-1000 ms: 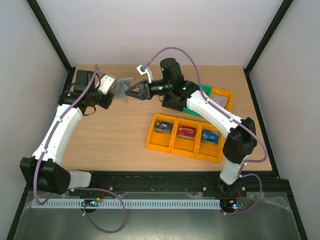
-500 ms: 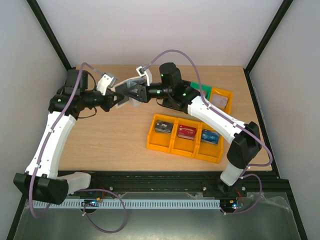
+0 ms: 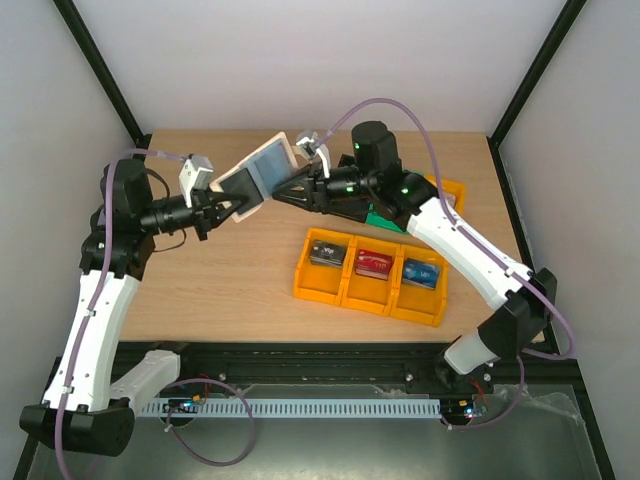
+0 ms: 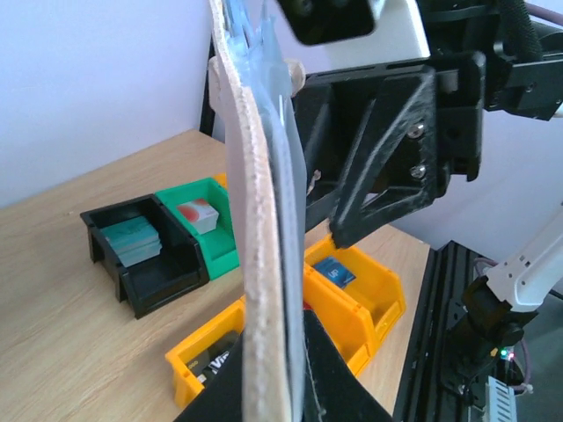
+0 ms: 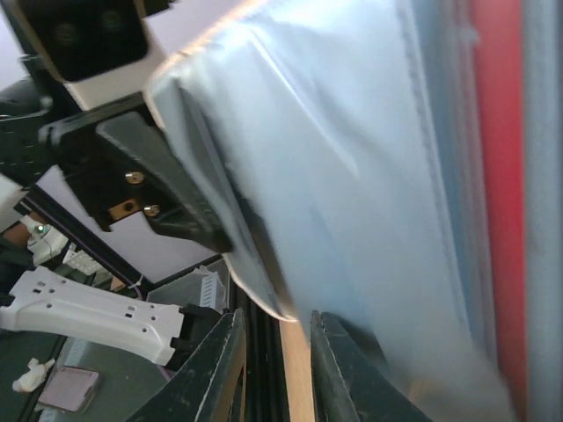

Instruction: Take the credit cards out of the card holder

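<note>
The left gripper point(image 3: 232, 205) is clamped on the holder point(image 3: 264, 168), which is open and up in the air. The right gripper point(image 3: 291, 190) is at its edge; whether it pinches anything cannot be told. Next, it should close on the holder.

We are holding both arms raised with elbows bent, aiming them inward so the grippers are facing nose to nose. Our left gripper point(image 3: 236, 203) is clamping the card holder point(image 3: 268, 170). Our right gripper point(image 3: 292, 190) is sitting at its edge, fingers narrowly parted, grip unclear.
</note>
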Controlling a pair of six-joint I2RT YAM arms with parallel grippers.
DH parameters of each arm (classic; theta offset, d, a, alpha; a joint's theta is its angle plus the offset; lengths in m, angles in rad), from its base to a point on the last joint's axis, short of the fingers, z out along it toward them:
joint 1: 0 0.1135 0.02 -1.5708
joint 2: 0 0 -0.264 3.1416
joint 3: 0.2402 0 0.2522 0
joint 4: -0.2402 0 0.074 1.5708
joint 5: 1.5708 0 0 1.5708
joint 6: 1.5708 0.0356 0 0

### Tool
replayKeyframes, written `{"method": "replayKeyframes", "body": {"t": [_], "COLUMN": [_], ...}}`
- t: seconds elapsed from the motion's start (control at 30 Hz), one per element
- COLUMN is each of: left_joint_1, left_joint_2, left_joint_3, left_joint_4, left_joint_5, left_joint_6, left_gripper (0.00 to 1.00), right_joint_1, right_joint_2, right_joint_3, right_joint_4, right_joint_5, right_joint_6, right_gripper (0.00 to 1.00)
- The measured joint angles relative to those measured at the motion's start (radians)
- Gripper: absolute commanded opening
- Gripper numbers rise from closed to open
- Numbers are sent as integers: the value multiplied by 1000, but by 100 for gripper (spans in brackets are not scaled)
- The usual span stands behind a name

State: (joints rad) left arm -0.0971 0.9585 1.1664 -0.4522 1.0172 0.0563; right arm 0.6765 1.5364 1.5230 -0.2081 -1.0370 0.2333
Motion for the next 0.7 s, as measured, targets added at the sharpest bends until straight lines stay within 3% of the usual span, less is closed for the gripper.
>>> {"method": "replayKeyframes", "body": {"t": [0.33, 0.7], "left_joint_1": [-28, -60], "left_joint_2": [6, 5], "left_joint_3": [-18, -15], "left_joint_4": [54, -42], "left_joint_5": [39, 106], "left_joint_6": [-9, 172], "left_gripper": [2, 2], "right_joint_1": [63, 75], "right_joint_2": [-50, -48], "right_joint_3": [18, 66], "right_joint_4": [-5, -67], "right_joint_5": [-2, 53], "right_joint_6": [-35, -116], "right_gripper": [18, 14]}}
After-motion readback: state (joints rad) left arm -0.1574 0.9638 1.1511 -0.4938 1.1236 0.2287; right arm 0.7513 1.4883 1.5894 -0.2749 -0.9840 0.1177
